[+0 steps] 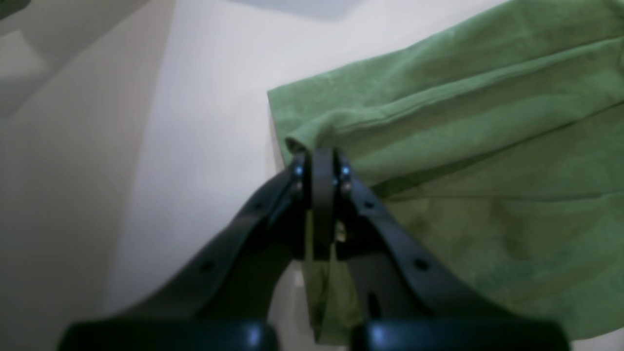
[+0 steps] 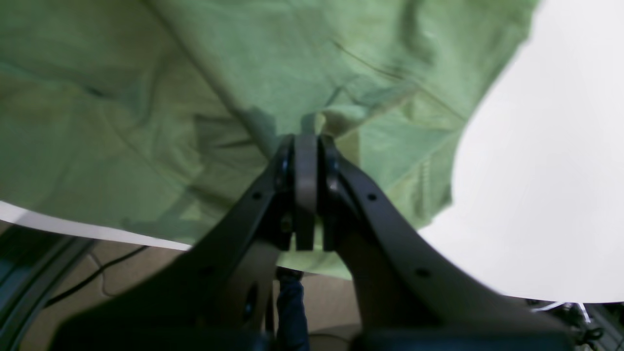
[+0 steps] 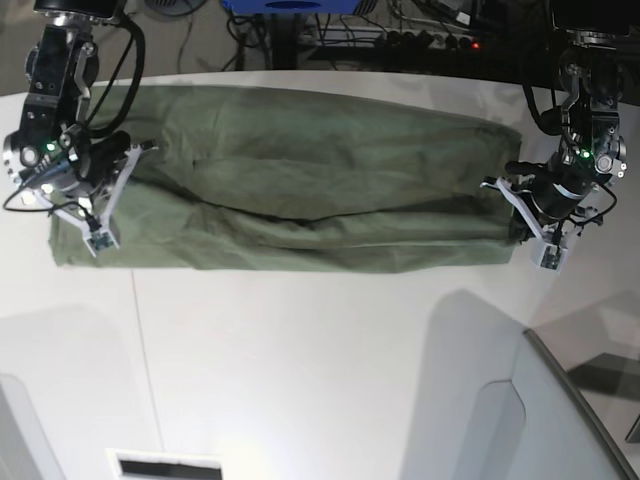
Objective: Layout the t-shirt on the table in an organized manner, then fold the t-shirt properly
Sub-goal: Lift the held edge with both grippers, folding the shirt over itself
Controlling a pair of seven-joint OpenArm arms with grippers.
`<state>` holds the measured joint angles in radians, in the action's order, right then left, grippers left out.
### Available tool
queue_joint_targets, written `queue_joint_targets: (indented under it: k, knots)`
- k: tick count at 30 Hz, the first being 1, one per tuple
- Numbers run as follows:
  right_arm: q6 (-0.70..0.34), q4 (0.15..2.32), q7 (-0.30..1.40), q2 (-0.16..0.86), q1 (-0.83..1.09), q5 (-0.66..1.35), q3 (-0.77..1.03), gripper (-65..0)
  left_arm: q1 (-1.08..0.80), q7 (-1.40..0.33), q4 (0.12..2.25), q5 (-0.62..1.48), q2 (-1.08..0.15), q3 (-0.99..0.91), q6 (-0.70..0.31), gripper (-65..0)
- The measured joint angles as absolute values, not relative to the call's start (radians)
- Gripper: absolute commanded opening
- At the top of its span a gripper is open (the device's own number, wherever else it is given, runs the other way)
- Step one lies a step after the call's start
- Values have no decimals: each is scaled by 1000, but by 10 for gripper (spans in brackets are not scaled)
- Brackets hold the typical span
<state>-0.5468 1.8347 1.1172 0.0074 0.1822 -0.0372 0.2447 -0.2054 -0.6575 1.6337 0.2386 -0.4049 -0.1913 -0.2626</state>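
The olive-green t-shirt (image 3: 300, 190) lies stretched out as a long band across the far half of the white table (image 3: 300, 350), with a deep crease along its middle. My left gripper (image 1: 321, 158) is shut on a fold at one end of the t-shirt (image 1: 463, 146), which is the base view's right end. My right gripper (image 2: 306, 141) is shut on a pinch of the t-shirt (image 2: 170, 87) at the other end, where the cloth hangs a little over the table (image 2: 551, 170) edge. In the base view the left gripper (image 3: 512, 205) and the right gripper (image 3: 135, 158) sit at opposite ends.
A grey angled panel (image 3: 580, 420) rises at the near right corner. Cables and equipment (image 3: 400, 30) lie beyond the table's far edge. In the right wrist view the floor and a dark cable (image 2: 97, 278) show below the table edge.
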Motion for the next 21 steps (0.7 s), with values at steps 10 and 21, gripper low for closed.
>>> queue_joint_targets:
  k: [10,21]
  knots:
    - [-546,1866,1120,-22,215,-46,247,-650,-206,-657,1634,239,-405,-191,-263,-650]
    - [-546,1866,1121,-23,255,-45,247,-650,-220,-654,1633,238,-405,-191,-263,-650]
